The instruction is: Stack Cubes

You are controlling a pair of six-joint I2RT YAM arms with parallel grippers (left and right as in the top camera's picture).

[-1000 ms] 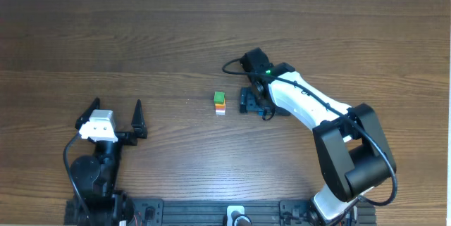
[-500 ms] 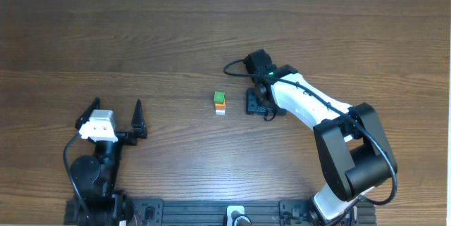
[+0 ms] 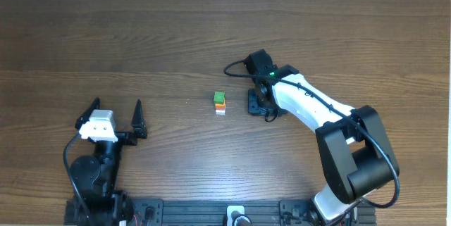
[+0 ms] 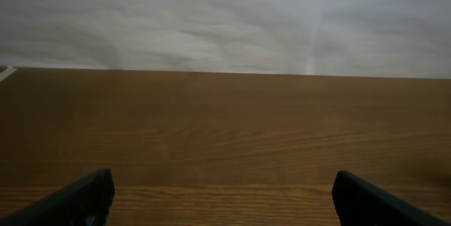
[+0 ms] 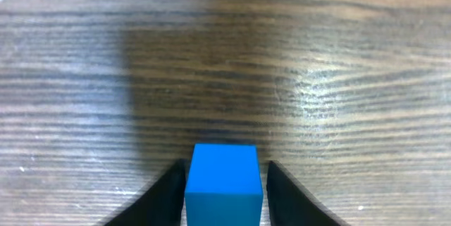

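A small stack of cubes (image 3: 220, 103) stands near the table's middle, green on top, orange under it and white at the bottom. My right gripper (image 3: 258, 103) is just to the right of that stack, apart from it. In the right wrist view the gripper (image 5: 224, 171) is shut on a blue cube (image 5: 224, 184), held between both fingers above the bare wood. My left gripper (image 3: 116, 104) sits at the near left, far from the stack. Its fingers (image 4: 84, 198) are spread wide and hold nothing.
The brown wooden table (image 3: 141, 29) stretches bare around the stack. A pale wall (image 4: 225, 15) rises beyond the table's far edge in the left wrist view. Both arm bases stand on the black rail (image 3: 232, 212) at the near edge.
My right gripper has shifted slightly to the right, away from the stack. The left arm and the stack have not moved.
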